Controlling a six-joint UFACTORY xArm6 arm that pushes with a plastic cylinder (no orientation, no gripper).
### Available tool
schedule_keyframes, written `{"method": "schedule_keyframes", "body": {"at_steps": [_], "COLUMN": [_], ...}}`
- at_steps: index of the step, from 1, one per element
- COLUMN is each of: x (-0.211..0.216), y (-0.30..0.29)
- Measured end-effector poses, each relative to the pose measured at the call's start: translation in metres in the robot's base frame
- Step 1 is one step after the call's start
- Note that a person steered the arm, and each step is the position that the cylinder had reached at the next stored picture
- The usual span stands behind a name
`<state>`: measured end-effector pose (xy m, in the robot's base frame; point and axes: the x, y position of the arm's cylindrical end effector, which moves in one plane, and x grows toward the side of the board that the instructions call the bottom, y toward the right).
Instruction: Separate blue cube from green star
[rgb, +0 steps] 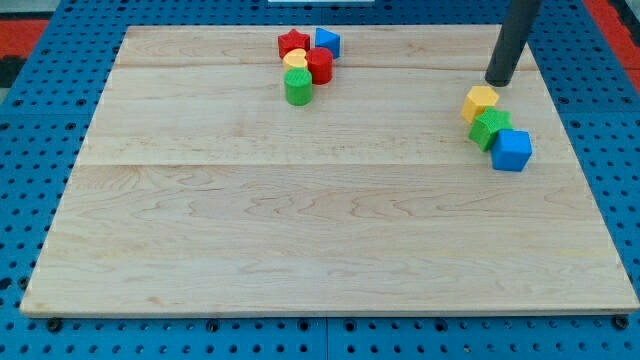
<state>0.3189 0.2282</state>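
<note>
The blue cube (511, 150) sits at the view's right, touching the green star (489, 128) just up and left of it. A yellow block (480, 102) touches the green star on its upper left. The three form a short diagonal row. My tip (499, 81) is a dark rod end resting on the board just above and right of the yellow block, a small gap away from it. It touches no block.
Near the view's top centre is a cluster: a red star (292, 42), a blue block (327, 42), a yellow block (296, 60), a red cylinder (319, 66) and a green cylinder (298, 88). The wooden board (300, 220) lies on a blue pegboard.
</note>
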Motion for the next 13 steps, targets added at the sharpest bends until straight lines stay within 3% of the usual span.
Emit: {"method": "schedule_keyframes", "body": {"at_steps": [1,5,7,13], "x": [0.035,0.066,0.116,0.115], "y": [0.0,0.019,0.001,-0.03]}}
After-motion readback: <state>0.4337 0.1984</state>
